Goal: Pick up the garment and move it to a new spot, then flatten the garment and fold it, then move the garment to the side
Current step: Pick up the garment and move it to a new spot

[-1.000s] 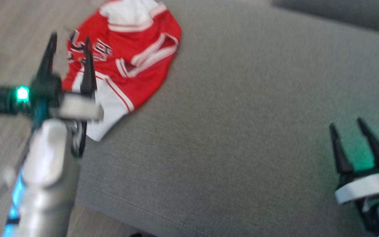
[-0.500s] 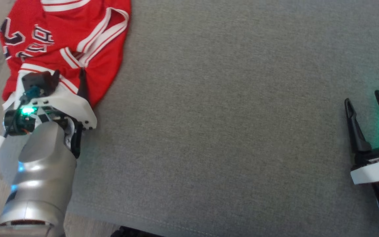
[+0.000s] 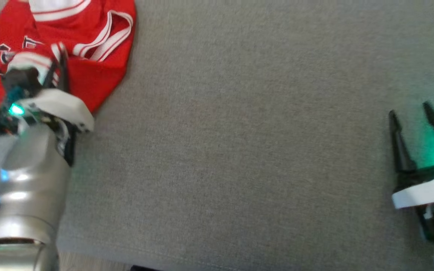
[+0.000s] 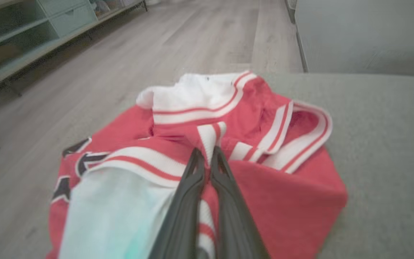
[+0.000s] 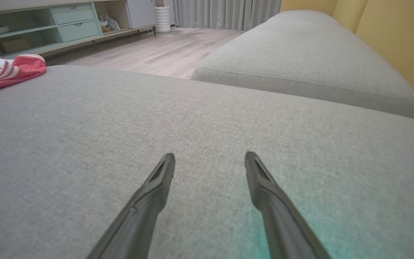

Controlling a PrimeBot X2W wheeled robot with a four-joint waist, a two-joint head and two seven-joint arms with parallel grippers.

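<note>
Red garment (image 3: 100, 71), upper left, sat clamped by one thin fold in the left jaws and might slip when lifted; right jaws stood apart.

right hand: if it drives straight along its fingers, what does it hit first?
Most likely the grey cushion just ahead: the right hand, open, looks angled slightly down at it, though its height above the fabric is unclear. The red garment lies well off that line.
</note>
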